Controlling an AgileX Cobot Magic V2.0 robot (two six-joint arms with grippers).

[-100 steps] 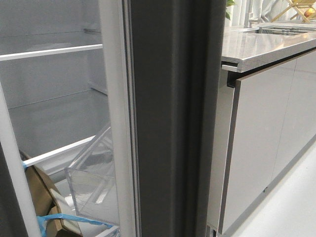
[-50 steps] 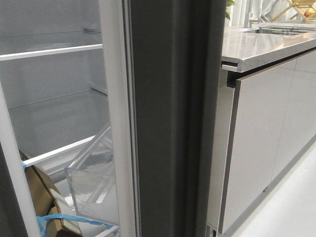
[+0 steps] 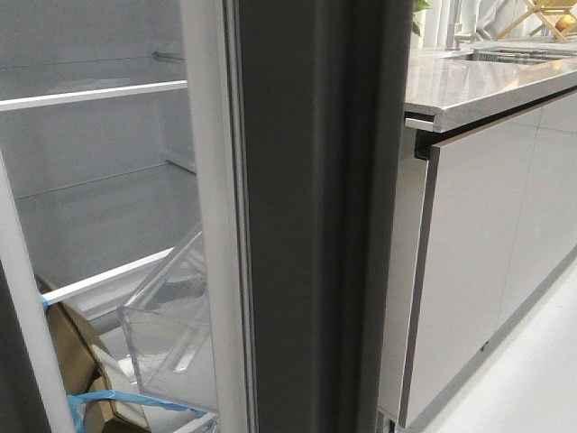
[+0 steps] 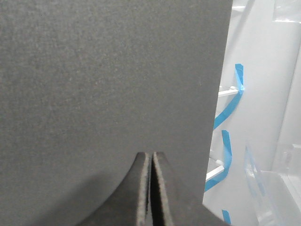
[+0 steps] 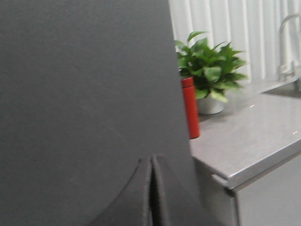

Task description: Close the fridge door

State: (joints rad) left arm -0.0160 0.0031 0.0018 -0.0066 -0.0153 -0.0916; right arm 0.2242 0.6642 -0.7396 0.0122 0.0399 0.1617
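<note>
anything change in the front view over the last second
Nothing visibly changed. The fridge door stands open edge-on in the same place, with the clear bin and the cabinet front as they were.

The front camera looked forward, close on the fridge door (image 3: 315, 216) edge, countertop (image 3: 487, 86) to its right. Both wrist cameras sat almost against the door's dark face; the right also caught that countertop.
</note>
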